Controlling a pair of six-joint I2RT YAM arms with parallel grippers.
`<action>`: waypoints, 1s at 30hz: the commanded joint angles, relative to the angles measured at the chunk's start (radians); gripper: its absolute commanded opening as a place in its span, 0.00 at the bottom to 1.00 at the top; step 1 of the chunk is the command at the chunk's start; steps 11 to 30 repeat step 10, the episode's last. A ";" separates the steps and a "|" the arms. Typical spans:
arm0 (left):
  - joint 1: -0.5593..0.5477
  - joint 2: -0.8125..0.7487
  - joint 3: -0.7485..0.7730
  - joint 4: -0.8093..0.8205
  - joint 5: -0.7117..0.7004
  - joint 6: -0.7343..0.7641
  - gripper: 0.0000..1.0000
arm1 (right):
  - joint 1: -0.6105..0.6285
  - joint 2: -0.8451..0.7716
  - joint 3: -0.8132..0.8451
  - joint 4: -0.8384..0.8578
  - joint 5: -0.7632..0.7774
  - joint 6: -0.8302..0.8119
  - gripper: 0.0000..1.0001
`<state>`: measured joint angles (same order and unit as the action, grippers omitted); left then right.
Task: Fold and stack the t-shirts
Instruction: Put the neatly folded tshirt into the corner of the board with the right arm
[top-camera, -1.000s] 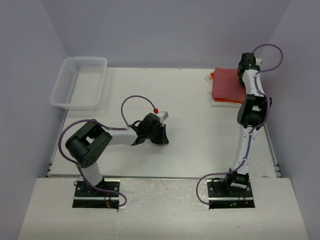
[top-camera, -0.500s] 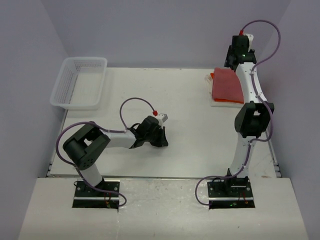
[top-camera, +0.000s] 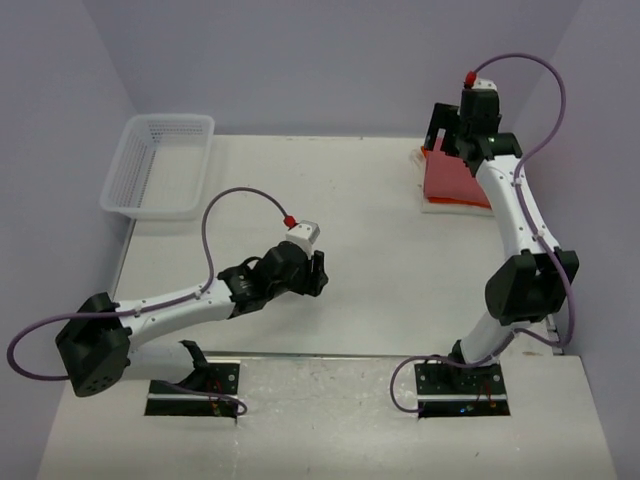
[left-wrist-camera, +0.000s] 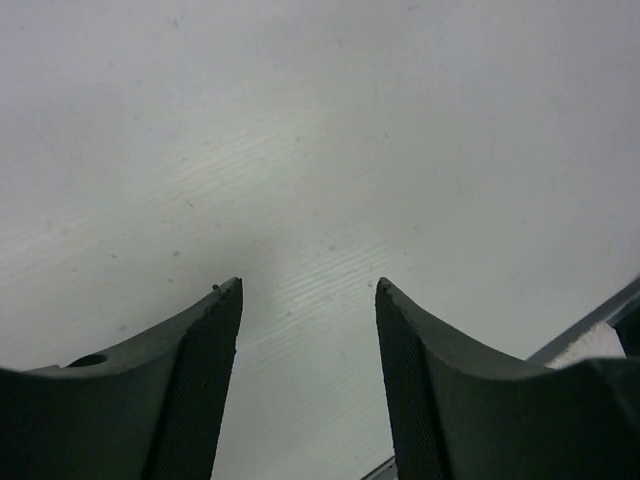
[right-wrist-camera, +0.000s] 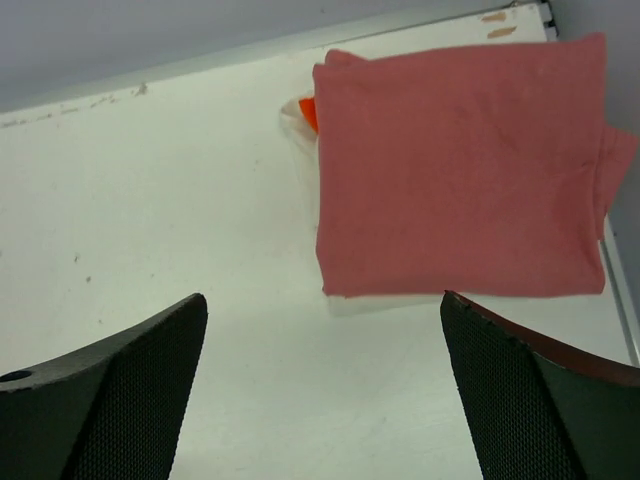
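Note:
The t-shirts lie folded in one stack (top-camera: 455, 182) at the table's back right. The dusty rose-red shirt (right-wrist-camera: 460, 170) is on top, a sliver of the orange shirt (right-wrist-camera: 309, 112) shows at its far left corner, and the white shirt (right-wrist-camera: 375, 302) peeks out along the near edge. My right gripper (right-wrist-camera: 323, 297) hangs open above the stack's near edge with nothing between its fingers; the top view shows the right gripper (top-camera: 448, 140) over the stack's far end. My left gripper (left-wrist-camera: 309, 282) is open over bare table, mid-table in the top view (top-camera: 318, 270), and holds nothing.
A white mesh basket (top-camera: 160, 165) stands at the back left of the table. The side walls close in on both sides. A metal strip (left-wrist-camera: 590, 330) along the table edge shows at the right of the left wrist view.
Both grippers went from shut to open. The right arm lifted and drew back above the stack. The left arm's base link swung down to the left while its gripper stayed mid-table.

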<state>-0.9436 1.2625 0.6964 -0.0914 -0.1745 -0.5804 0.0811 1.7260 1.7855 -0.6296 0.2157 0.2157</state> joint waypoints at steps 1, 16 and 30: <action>-0.007 -0.057 0.063 -0.117 -0.177 0.021 0.59 | 0.017 -0.167 -0.127 0.077 -0.087 0.037 0.99; -0.057 -0.233 0.054 -0.243 -0.388 -0.035 0.74 | 0.040 -0.442 -0.485 0.219 -0.243 0.090 0.99; -0.057 -0.233 0.054 -0.243 -0.388 -0.035 0.74 | 0.040 -0.442 -0.485 0.219 -0.243 0.090 0.99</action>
